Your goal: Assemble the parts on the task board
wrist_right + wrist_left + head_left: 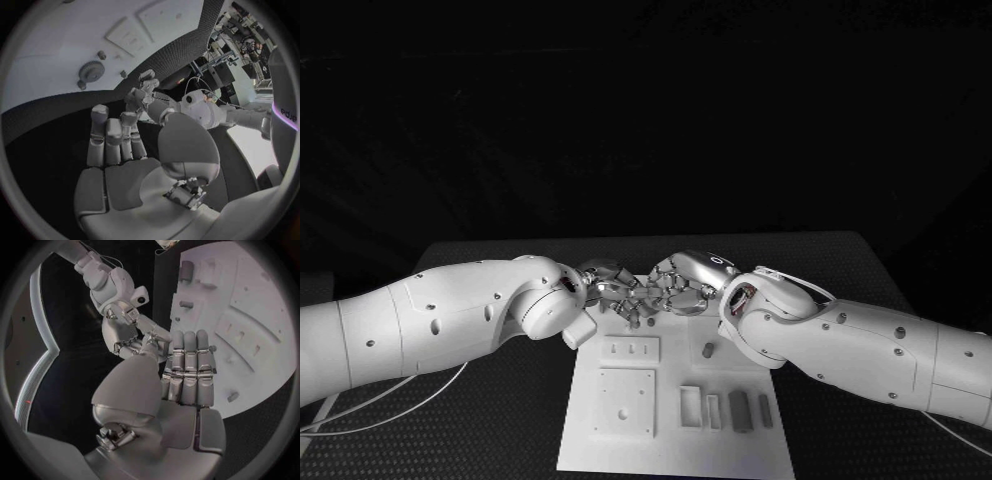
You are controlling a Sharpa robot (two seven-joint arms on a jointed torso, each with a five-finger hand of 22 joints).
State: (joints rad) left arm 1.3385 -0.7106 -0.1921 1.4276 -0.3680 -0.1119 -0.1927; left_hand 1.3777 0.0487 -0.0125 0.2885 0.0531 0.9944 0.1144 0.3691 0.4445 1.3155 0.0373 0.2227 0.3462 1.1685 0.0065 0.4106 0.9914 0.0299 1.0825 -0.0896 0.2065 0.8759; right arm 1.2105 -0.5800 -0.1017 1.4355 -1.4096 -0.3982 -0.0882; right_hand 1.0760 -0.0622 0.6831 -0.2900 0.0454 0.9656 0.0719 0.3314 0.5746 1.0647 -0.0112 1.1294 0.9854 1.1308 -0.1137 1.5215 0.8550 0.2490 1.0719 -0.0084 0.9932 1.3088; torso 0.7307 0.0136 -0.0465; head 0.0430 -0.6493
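Right wrist view — gear (92, 71), task board (56, 45)

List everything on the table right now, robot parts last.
Table: one, black, under everything.
Task board: one, white plate, middle of the table, near edge towards the robot.
Parts: several, small grey pieces, on the board; exact count unclear.
Gear: one, grey, round, toothed, on the board.
Left hand: one, silver, over the board's far end, meeting the right hand.
Right hand: one, silver, over the board's far end.
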